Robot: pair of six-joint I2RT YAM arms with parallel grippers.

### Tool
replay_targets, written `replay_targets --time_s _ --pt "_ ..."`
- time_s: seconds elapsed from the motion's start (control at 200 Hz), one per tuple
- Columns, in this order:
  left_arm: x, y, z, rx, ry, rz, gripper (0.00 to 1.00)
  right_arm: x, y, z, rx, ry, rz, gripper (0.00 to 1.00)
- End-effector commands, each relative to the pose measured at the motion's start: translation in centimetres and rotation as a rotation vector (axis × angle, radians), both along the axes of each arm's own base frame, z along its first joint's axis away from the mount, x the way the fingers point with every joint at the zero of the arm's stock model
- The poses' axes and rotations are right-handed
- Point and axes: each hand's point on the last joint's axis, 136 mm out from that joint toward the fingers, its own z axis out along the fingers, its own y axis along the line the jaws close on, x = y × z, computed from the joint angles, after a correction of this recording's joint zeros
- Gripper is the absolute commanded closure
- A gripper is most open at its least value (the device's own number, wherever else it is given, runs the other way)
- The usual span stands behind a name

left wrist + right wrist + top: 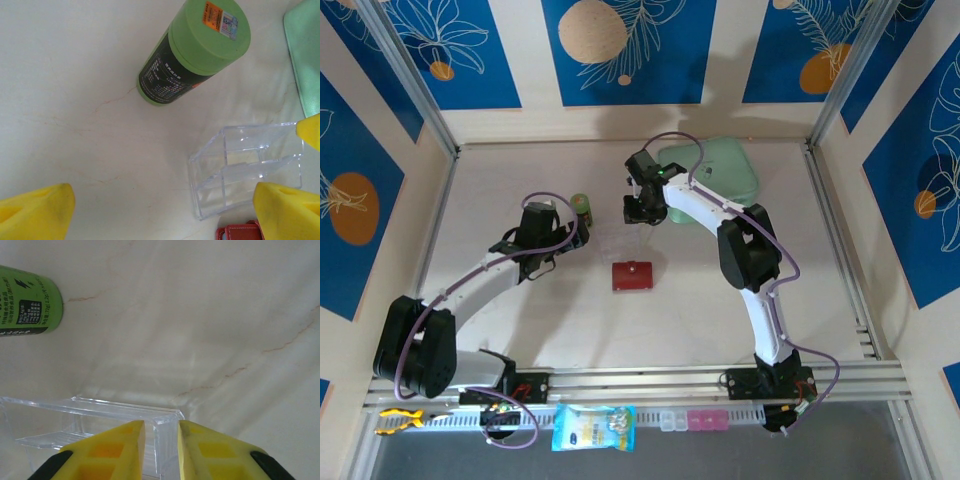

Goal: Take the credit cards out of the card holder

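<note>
The red card holder (632, 275) lies flat mid-table; its top edge peeks in at the bottom of the left wrist view (240, 232). The credit cards are hidden. My left gripper (552, 250) (162, 210) hovers open to the left of the holder with bare table between its yellow fingers. My right gripper (640, 215) (161, 440) sits behind the holder. Its fingers straddle a corner wall of a clear plastic box (247, 167) (90, 425), narrowly apart, with a thin gap showing on the left side.
A green can (581, 207) (195, 50) (27, 302) stands just beyond the left gripper, close to the clear box. A mint-green pouch (715, 170) (305, 55) lies at the back right. Metal frame rails border the table.
</note>
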Motion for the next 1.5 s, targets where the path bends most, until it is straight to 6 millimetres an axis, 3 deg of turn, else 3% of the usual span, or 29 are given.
replay_targets --time_s 0.0,0.465,0.935,1.355,1.495 --pt "-0.2 0.0 0.3 0.001 -0.002 0.006 0.08 -0.8 0.0 -1.1 -0.029 0.042 0.008 0.78" --pt "0.1 -0.2 0.4 0.007 0.0 -0.01 0.08 -1.1 -0.3 -1.5 -0.065 0.052 0.0 0.88" --pt "0.5 -1.0 0.2 0.001 0.015 -0.044 0.08 -2.9 -7.5 -0.8 -0.18 0.049 -0.108 0.9" --pt "0.6 -1.2 -0.2 -0.005 0.032 -0.042 0.08 -9.2 -5.8 -1.0 -0.229 0.125 -0.067 0.91" --pt "0.9 -1.4 -0.1 -0.003 0.035 -0.053 0.08 -8.5 -6.3 -0.2 -0.217 0.106 -0.106 0.91"
